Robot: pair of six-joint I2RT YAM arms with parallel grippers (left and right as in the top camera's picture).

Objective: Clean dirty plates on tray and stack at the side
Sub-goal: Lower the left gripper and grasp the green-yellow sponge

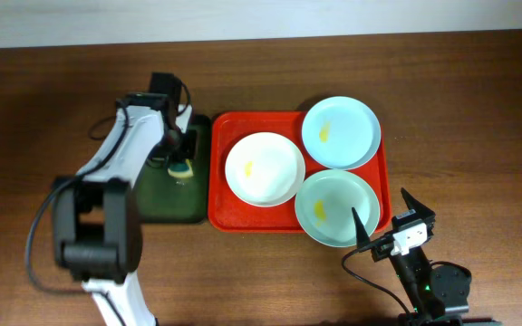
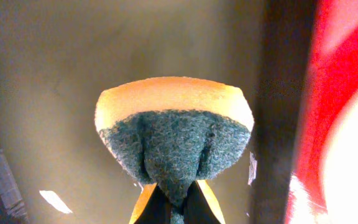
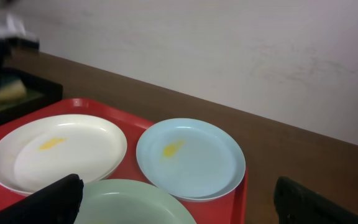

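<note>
The red tray (image 1: pixel 220 195) holds three dirty plates, each with a yellow smear: a white plate (image 1: pixel 265 169), a pale blue plate (image 1: pixel 341 132) and a mint plate (image 1: pixel 337 207). My left gripper (image 1: pixel 181 166) is over the dark green tray (image 1: pixel 157 199), shut on a yellow sponge with a blue-grey scouring pad (image 2: pixel 174 134). My right gripper (image 1: pixel 388 217) is open and empty at the red tray's front right corner, fingers held level well above the mint plate's height. The right wrist view also shows the white plate (image 3: pixel 58 152) and the blue plate (image 3: pixel 191 155).
The narrow dark green tray lies against the red tray's left side. Bare wooden table (image 1: pixel 469 109) lies to the right of the red tray and along the back.
</note>
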